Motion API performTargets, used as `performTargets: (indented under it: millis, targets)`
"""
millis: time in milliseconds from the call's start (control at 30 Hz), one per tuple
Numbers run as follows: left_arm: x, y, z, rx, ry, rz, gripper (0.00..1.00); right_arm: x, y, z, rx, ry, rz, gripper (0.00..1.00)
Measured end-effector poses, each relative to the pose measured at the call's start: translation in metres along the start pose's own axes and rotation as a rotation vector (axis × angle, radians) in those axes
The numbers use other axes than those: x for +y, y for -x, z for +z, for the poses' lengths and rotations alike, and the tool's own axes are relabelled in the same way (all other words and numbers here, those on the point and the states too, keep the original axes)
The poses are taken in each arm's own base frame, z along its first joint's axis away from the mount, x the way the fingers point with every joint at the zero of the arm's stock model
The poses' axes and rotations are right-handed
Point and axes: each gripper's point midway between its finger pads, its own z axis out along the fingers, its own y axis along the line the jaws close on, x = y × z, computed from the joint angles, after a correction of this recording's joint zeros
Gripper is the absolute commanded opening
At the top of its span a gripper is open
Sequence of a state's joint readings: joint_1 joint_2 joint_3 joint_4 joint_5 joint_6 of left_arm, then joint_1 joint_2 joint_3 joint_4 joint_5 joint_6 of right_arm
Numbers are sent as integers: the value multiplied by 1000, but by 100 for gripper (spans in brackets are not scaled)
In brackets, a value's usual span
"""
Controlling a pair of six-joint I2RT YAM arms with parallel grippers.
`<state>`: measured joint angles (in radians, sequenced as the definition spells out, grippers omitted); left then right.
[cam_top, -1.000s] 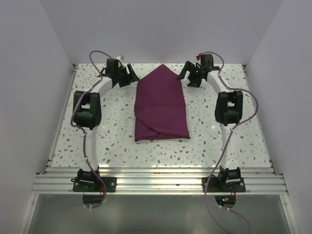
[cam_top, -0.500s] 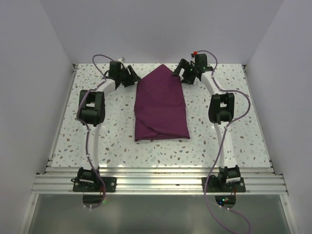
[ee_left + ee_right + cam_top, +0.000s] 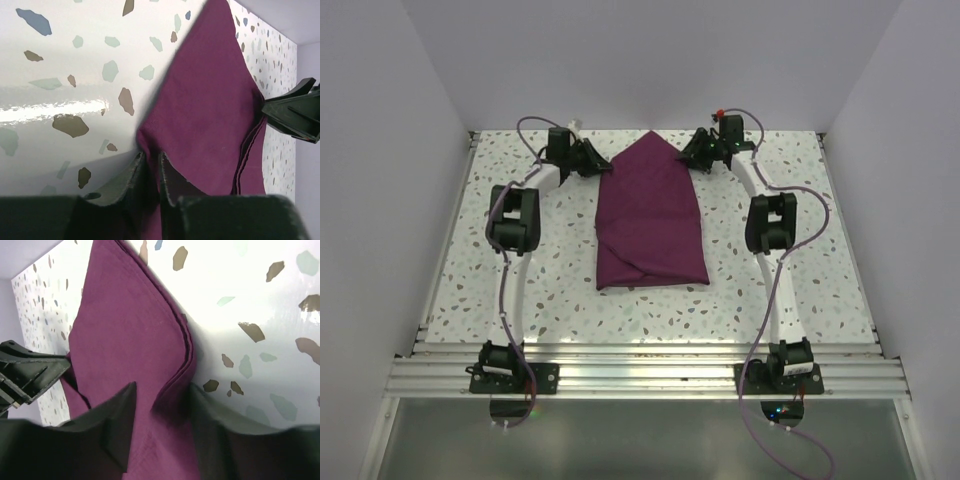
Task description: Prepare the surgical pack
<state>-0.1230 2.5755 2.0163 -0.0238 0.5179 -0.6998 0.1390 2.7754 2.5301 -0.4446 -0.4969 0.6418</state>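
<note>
Left gripper [image 3: 151, 167]: fingers nearly together, far-left edge of the drape [image 3: 650, 215] in the slit. Reads as a pinch on the cloth. Right gripper [image 3: 160, 410]: jaws spread, straddling the layered far-right edge, not clamped yet. Over the last 1 s both arms shifted slightly inward and down at the drape's 2 far edges. The drape hasn't moved: folded bundle, mid-table [image 3: 800, 270], point toward the back wall. My read: next fold is being set up and the right side needs to close first.

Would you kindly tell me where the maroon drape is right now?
In the top view, the maroon drape lies centred on the table, its pointed far end flanked by the left gripper and the right gripper.
</note>
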Motion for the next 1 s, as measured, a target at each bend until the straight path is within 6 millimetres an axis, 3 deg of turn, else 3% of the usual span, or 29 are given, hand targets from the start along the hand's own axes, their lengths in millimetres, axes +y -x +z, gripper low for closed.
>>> performTargets:
  millis: [67, 200, 433, 567, 700, 900, 1000]
  targets:
    - [0, 0, 1, 7, -10, -4, 13, -3, -4, 3, 11, 7, 16, 21]
    - [0, -2, 2, 23, -25, -23, 0, -6, -8, 9, 27, 21, 61, 3]
    - [-6, 0, -3, 46, -59, -63, 0, -2, -10, 11, 35, 33, 150, 0]
    - [-15, 1, -14, 58, -66, -82, 0, 4, -18, 2, 69, 32, 186, 0]
    - [-38, -5, -46, 83, -78, -91, 0, 23, -25, -27, 116, 26, 192, 0]
    - [-87, -6, -108, 80, -126, -32, 0, 74, -28, -99, 145, 48, 129, 0]
    - [-106, -16, -136, 84, -140, 11, 0, 94, -36, -132, 160, 67, 97, 0]
